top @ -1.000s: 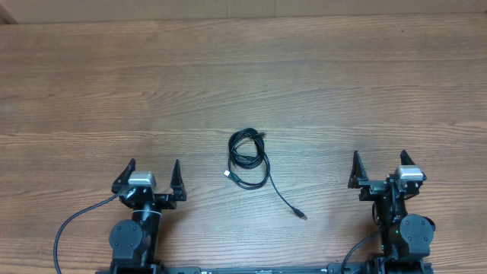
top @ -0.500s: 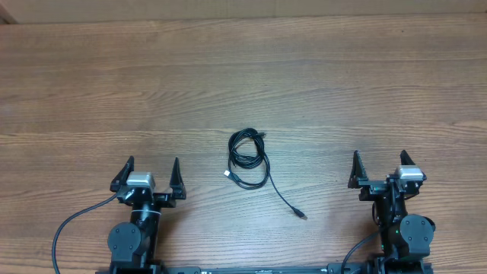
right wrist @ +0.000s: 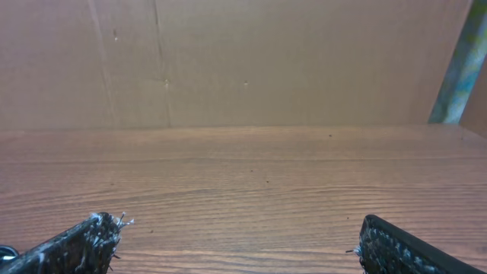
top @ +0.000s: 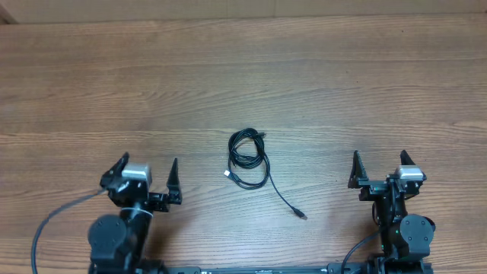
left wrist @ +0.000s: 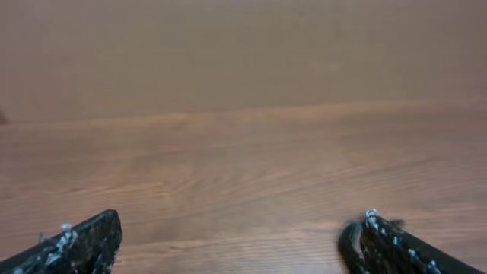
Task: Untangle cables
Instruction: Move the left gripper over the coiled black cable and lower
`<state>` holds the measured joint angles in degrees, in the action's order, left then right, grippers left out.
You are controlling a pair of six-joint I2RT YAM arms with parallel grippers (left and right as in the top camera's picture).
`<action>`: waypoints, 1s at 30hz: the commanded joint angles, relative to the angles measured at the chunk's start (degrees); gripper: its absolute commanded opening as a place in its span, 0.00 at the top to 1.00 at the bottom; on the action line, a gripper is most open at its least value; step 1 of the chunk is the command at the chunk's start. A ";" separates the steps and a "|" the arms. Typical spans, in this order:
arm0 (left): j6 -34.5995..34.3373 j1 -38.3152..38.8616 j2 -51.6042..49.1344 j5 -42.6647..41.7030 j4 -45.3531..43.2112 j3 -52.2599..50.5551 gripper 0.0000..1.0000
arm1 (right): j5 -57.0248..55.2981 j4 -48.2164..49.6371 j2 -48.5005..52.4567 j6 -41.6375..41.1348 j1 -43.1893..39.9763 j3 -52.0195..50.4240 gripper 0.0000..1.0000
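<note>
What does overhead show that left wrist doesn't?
Overhead only: the cables in full, coiled at the middle of the table with one end trailing out, and the right hand, open and clear of them. Both: a plain tan wall beyond the table's far edge, the wooden table, some of the cables and the left hand, open and empty.

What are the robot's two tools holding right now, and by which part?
Nothing. The left tool and the right tool both stand open and empty, while the cables lie on the table between them, touched by neither.
</note>
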<state>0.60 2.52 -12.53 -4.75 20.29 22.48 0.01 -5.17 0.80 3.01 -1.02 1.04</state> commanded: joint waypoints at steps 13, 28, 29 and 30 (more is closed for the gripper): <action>1.33 0.20 -44.50 -29.24 28.98 40.72 0.00 | 0.04 0.39 -0.57 0.07 0.20 -0.59 0.00; -4.02 2.25 -73.59 -36.63 30.14 43.08 0.23 | 0.04 0.39 -0.57 0.07 0.20 -0.59 0.00; -4.02 3.23 -75.01 -34.86 29.16 43.08 0.25 | 0.04 0.39 -0.57 0.09 0.20 -0.59 0.00; -4.04 4.50 -76.41 -32.59 28.35 43.08 0.25 | 0.04 0.39 -0.57 0.07 0.20 -0.59 0.00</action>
<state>-3.03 3.99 -85.30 -40.45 50.19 64.73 0.01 -5.13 0.80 2.98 -1.02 1.04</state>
